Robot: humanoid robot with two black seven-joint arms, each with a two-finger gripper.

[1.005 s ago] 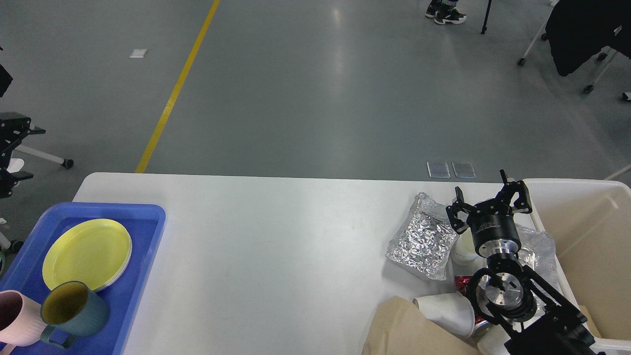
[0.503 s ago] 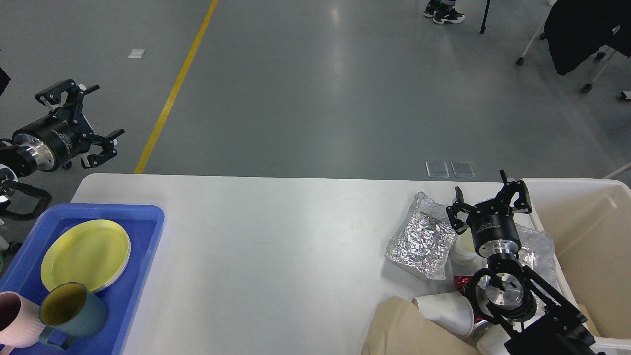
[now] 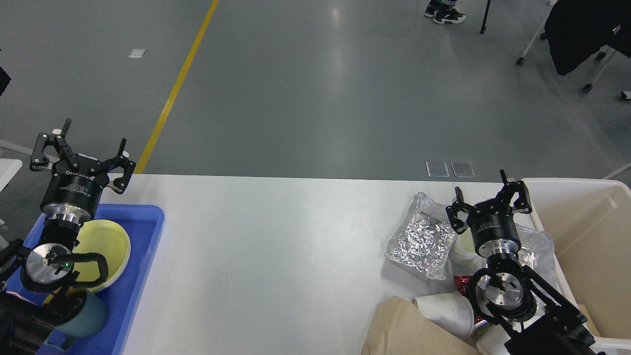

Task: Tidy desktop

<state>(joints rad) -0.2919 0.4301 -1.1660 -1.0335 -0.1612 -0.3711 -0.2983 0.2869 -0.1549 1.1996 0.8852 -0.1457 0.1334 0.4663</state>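
So on the left there's a blue tray [image 3: 143,231] hanging over the near-left corner of the desktop [image 3: 276,246], which is the big white table filling the lower half of the view. In the tray there's a yellow plate [image 3: 106,246] and a teal mug [image 3: 81,315], partly hidden behind the left arm. Over on the right edge sits a cream bin [image 3: 586,231], and from here it mostly shows bare inside walls; can't tell what's at the bottom.

The left gripper [image 3: 81,150] hovers above the far-left corner of the table, just past the tray's back rim, fingers spread wide with nothing between them. The right gripper [image 3: 490,195] is up by the far edge next to the bin's left wall, fingers also spread apart and holding nothing.

Right under and around the right arm is the mess: a crinkled foil bag [image 3: 424,236], a tipped-over paper cup [image 3: 446,310], a brown paper bag [image 3: 409,330] at the near edge, and a bit of red wrapper [image 3: 462,282] poking out between them. Some clear plastic lies beside the bin.

The whole middle stretch of the table between tray and foil bag is bare white. Beyond it is grey floor with a yellow line [image 3: 175,88], and wheeled chair legs in the far right corner.
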